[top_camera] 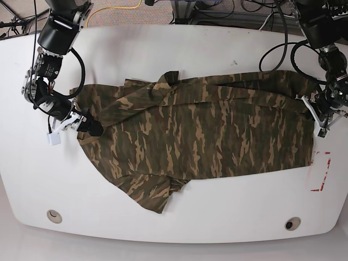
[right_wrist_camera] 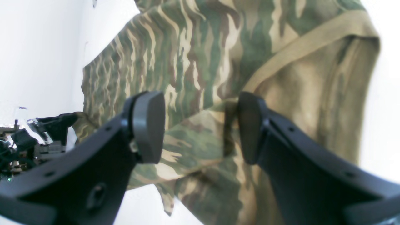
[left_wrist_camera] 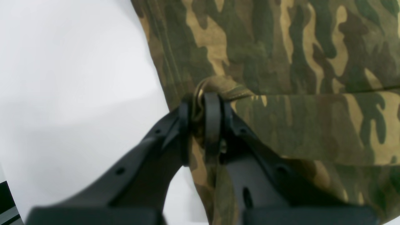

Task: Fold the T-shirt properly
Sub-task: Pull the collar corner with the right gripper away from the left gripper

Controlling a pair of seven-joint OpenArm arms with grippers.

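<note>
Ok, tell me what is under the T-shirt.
Under the camouflage T-shirt only the white table shows, bare around its edges. The cloth hides whatever lies beneath its middle. The left gripper pinches one edge; the right gripper stands open at the other.

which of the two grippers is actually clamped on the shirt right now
The left gripper: its jaws pinch a fold of the T-shirt. The right gripper stands open, cloth loose between its pads.

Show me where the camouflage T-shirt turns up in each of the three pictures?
Left wrist view: T-shirt fills the right side, its edge pinched between black fingers.
Right wrist view: T-shirt fills the centre, behind spread fingers.
Base view: T-shirt lies across the middle.
Shared landmark: the white table.
</note>
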